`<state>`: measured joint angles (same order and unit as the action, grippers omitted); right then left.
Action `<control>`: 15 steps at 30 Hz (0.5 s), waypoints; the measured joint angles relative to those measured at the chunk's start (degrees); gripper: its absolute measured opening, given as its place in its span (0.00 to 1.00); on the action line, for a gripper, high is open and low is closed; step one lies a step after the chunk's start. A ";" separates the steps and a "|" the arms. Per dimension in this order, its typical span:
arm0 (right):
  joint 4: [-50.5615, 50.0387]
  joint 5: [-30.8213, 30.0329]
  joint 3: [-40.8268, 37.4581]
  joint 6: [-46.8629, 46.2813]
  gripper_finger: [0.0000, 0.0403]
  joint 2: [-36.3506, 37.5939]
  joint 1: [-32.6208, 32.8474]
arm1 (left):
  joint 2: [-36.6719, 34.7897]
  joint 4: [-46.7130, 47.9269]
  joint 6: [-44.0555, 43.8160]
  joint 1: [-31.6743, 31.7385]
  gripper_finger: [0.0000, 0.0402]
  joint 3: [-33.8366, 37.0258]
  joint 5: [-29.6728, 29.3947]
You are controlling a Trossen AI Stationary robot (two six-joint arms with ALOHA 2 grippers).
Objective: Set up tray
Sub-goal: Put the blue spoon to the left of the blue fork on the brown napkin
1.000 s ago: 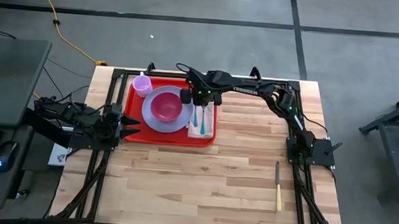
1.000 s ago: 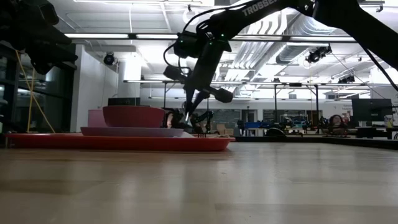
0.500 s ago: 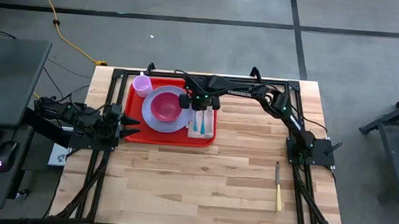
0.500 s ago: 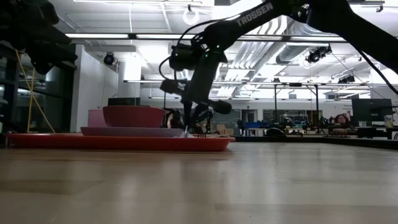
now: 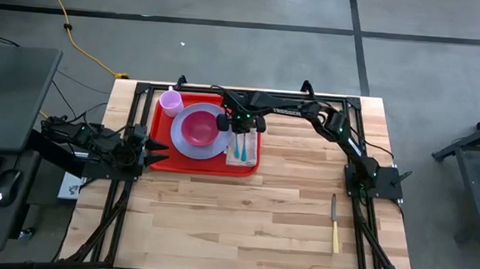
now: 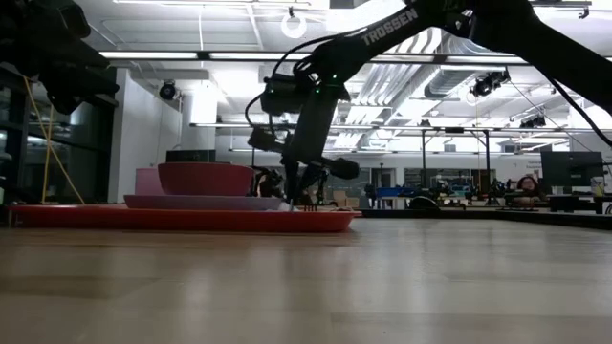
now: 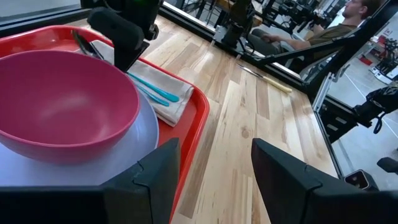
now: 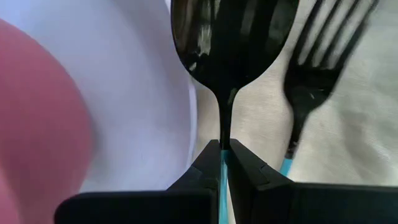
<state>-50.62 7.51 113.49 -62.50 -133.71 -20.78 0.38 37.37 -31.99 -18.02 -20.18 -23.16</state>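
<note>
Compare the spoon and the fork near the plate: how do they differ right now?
The spoon is pinched at its handle by the right end effector; the fork lies free on the napkin. The spoon has a broad oval bowl; the fork ends in slim tines. The spoon sits nearer the lavender plate, the fork farther out. Both have dark heads and teal handles.

I note a knife (image 5: 334,224) with a yellow handle lying alone on the table (image 5: 243,218), near its right edge. A yellow cable (image 5: 71,28) crosses the floor beyond. A seated person (image 7: 311,31) shows behind.
</note>
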 joint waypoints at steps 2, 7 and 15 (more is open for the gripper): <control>0.12 0.95 0.00 -0.03 0.00 -0.57 0.00 | 0.02 0.05 0.00 0.00 0.57 0.00 0.08; 0.45 0.93 0.00 -0.26 0.00 -1.09 0.04 | 0.00 -0.09 0.00 0.00 0.57 0.00 0.09; 0.29 0.13 0.00 -0.39 0.00 -1.09 -0.24 | 0.00 0.03 0.00 -0.01 0.57 0.00 0.09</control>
<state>-50.33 7.65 113.49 -62.89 -134.80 -21.02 0.38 37.40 -31.99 -18.03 -20.18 -23.07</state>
